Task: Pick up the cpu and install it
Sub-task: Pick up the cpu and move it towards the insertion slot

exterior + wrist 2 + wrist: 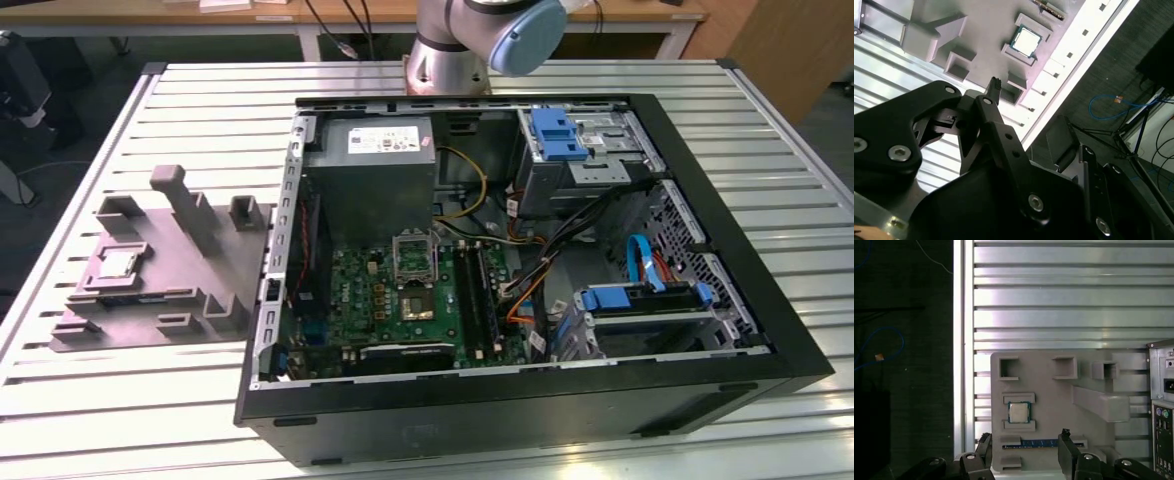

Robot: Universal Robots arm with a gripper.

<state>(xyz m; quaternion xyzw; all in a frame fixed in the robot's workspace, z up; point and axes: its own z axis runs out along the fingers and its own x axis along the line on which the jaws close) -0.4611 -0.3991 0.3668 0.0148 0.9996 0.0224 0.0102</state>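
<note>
The cpu (pixel 1018 413) is a small silvery square chip lying flat in a recess of the grey holder block (pixel 1054 405). In the exterior view the cpu (pixel 118 263) rests on that block (pixel 187 280) on the exterior view's left, beside the open computer case (pixel 534 400). My gripper (pixel 1026 437) hovers above the block, open, with nothing between its fingers; the cpu lies just beyond the fingertips (pixel 1065 434). The second wrist view shows one black finger (pixel 995 86) short of the cpu (pixel 1027 41). The metal-framed socket (pixel 414 257) sits on the green board inside the case.
The block and case stand on a slatted metal table (pixel 134 400). A blue-edged memory strip (pixel 1039 443) lies in a slot of the block near the cpu. Raised posts (pixel 176 185) stick up from the block. Cables (pixel 534 270) and drive cages (pixel 641 310) crowd the case. The table edge (pixel 958 340) borders dark floor.
</note>
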